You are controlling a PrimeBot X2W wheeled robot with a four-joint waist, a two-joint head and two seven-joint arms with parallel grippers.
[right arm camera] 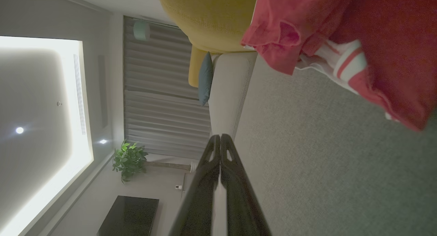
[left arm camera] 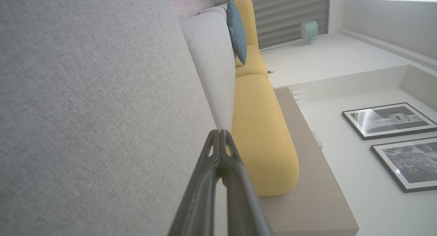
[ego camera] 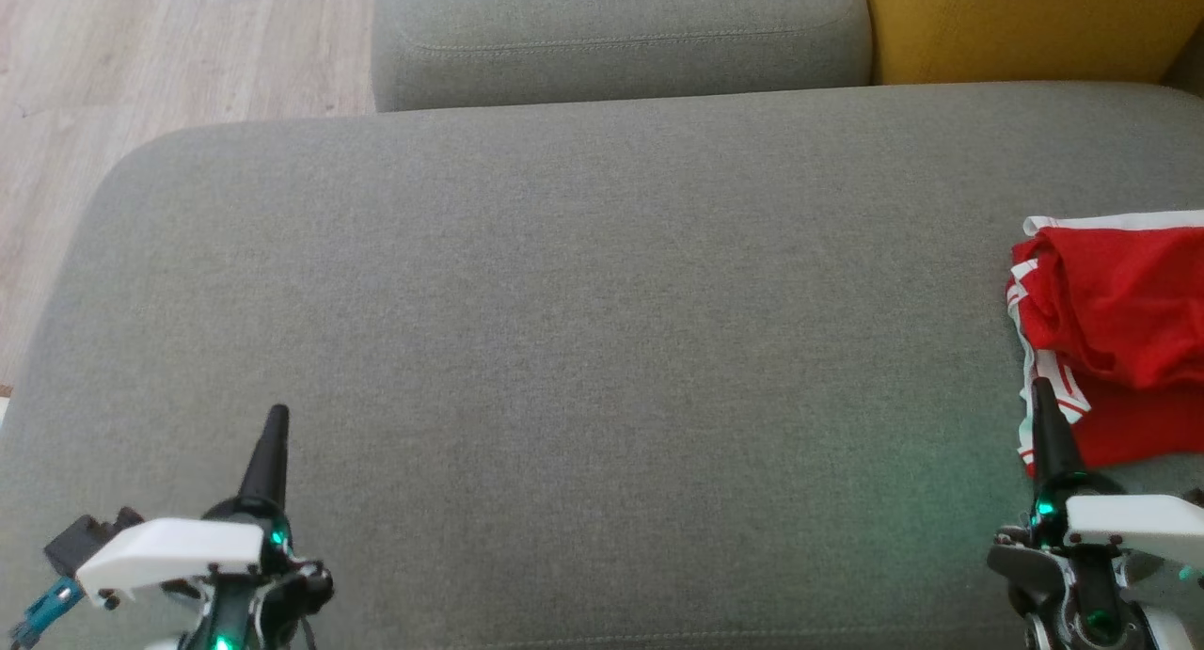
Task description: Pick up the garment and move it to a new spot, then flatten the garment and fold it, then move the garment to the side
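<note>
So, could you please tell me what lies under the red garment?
The red garment lies crumpled on the grey cushion. Whatever else might sit beneath its folds is covered.

Garment (ego camera: 1119, 330) lies on the sofa seat (ego camera: 583, 302) at its right edge, about midway front to back, running out of the head view. Right gripper (ego camera: 1039, 388) sits over the near-right corner, fingers just beside the garment's near-left corner; contact can't be told. Left gripper (ego camera: 276, 417) is over the near-left corner, well apart from the garment. Behind the far edge: another seat section, with a yellow backrest to its right. Floor (ego camera: 141, 57) off the left edge.
</note>
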